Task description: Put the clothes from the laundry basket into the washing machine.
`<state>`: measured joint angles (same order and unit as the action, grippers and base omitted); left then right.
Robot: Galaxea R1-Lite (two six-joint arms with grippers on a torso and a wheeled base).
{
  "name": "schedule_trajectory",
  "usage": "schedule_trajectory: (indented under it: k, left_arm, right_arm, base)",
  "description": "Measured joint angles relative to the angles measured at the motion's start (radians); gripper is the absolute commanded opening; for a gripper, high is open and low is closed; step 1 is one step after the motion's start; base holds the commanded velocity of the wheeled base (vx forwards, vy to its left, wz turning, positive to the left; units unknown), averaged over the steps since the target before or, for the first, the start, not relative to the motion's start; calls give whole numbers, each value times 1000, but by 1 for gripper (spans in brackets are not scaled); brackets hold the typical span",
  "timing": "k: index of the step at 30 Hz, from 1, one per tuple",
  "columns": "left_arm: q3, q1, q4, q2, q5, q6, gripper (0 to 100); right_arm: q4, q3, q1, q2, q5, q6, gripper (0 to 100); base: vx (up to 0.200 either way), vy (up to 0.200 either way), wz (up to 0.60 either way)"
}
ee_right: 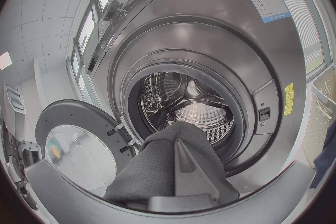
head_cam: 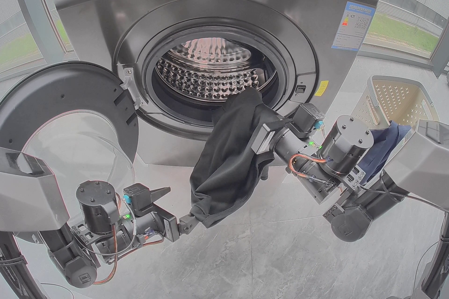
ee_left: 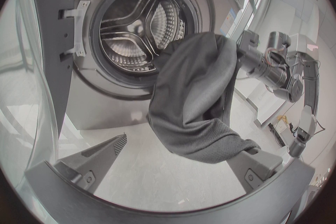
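A robot's right arm stretches to the open mouth of a dark-grey, front-loading washing machine. Its right pincer is clamped on a black garment of fine mesh-knit cloth at the lower lip of the round port. The garment's top edge lies over that lip, just in front of the dimpled steel drum. The rest hangs down the machine's front in soft folds above the pale, marbled floor tiles. Lower and to the left, the left arm is held out roughly level, wrist pointed toward the cloth. The left pincer stands wide apart, and the garment's bottom corner is draped over one of its grey fingers. The machine's round door, with its bulging glass bowl, is swung fully open to the left. On the right, a cream plastic laundry basket with perforated walls stands just beside the machine, and a dark-blue garment hangs out over its near side.
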<state>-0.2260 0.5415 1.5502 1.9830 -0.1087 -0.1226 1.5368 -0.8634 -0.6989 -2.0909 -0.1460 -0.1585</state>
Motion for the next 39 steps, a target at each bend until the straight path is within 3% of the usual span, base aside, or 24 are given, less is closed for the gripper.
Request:
schedule_trajectory:
  k: [7,15,31,39]
  left_arm:
    - [61,0,-1,25,-26,29,100]
    - [95,12,0,50,-66,33,100]
    - [-276,80,0,82,-57,29,100]
    - [-386,123,0,149,-22,22,100]
  right_arm:
    - [0,-7,-3,0,0,0,0]
    - [0,-7,-4,19,0,0,0]
    - [-4,-1,-37,20,0,0,0]
    - [-1,-1,-46,20,0,0,0]
  base:
    - [0,0,0]
    - [0,0,0]
    - [0,0,0]
    - [0,0,0]
